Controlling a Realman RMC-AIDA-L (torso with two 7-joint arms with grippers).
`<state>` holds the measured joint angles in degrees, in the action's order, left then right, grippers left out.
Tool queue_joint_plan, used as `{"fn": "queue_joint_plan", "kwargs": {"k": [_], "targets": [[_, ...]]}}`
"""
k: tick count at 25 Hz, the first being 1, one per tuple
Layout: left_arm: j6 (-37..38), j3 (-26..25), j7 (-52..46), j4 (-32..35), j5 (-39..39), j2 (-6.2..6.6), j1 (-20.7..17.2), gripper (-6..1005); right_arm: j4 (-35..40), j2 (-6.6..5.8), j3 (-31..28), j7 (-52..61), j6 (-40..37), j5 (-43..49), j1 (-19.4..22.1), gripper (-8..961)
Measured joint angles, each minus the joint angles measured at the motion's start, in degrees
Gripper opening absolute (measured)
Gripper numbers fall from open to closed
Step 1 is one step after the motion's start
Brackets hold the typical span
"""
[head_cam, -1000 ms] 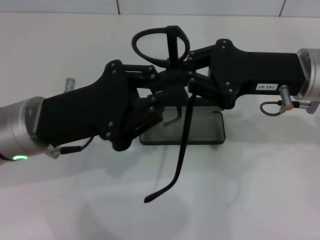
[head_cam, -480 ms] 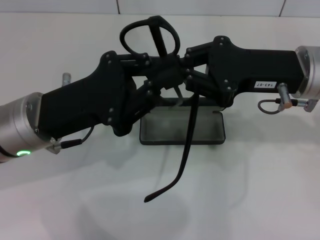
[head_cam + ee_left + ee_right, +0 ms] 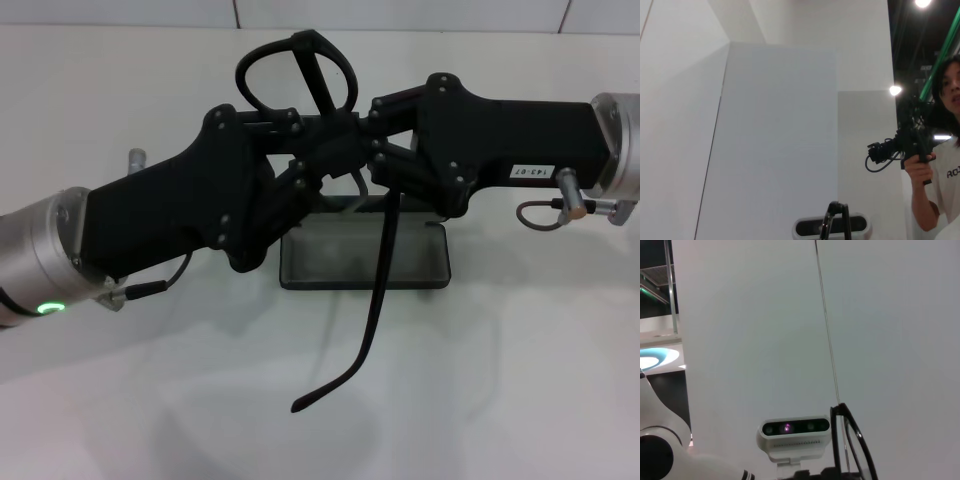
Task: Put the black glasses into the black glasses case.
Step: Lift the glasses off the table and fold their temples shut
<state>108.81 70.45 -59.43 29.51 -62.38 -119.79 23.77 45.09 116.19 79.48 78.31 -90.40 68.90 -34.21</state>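
Grey-lined, the black glasses case (image 3: pixel 365 258) lies open and empty mid-worktop (image 3: pixel 500 380). Above it, the thin black glasses (image 3: pixel 300 75) hang, one curved temple drooping, both the left end effector (image 3: pixel 318 165) and right end effector (image 3: pixel 372 155) clenched on them.

Bright, even overhead light casts soft faint shadows (ceiling lamps (image 3: pixel 921 3) flare), focus sharp.
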Motion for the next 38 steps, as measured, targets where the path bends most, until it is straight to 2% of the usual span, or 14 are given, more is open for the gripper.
{"fn": "queue_joint_plan", "kwargs": {"k": [11,16,18,23,27,32,36,38], "targets": [[2.40,0.63,0.02,0.10,-1.17,0.17,-0.24,144,-2.12,0.00,-0.30,-1.54,0.06,-2.10,0.40,110],[4.42,0.21,0.02,0.40,-0.80,0.53,-1.60,144,-3.68,-0.45,-0.94,-2.70,-1.45,-4.59,1.13,112],[4.46,0.09,0.01,0.41,-0.35,0.69,-2.20,144,-3.55,-0.53,-2.38,-2.81,-3.68,-5.11,1.99,112],[4.50,0.07,-0.11,0.23,-0.17,0.74,-3.10,143,-3.90,-0.40,-12.11,-2.85,-15.20,-7.43,4.89,114],[4.51,1.23,-0.45,-0.12,-2.96,0.13,-1.71,143,-5.00,-0.24,-14.39,-6.23,-18.95,-14.05,6.82,115],[4.47,7.75,0.83,-2.41,-3.05,-0.34,2.67,143,-11.32,-0.01,-10.30,-15.36,-19.77,-23.84,5.04,117],[4.46,13.67,2.82,-3.69,-1.50,-0.57,6.06,143,-17.57,0.01,-3.63,-22.47,-19.37,-27.52,1.34,119],[4.31,16.69,3.78,-3.70,0.30,-0.60,6.87,143,-20.49,-0.01,1.62,-26.40,-18.34,-30.53,-0.49,119]]}}
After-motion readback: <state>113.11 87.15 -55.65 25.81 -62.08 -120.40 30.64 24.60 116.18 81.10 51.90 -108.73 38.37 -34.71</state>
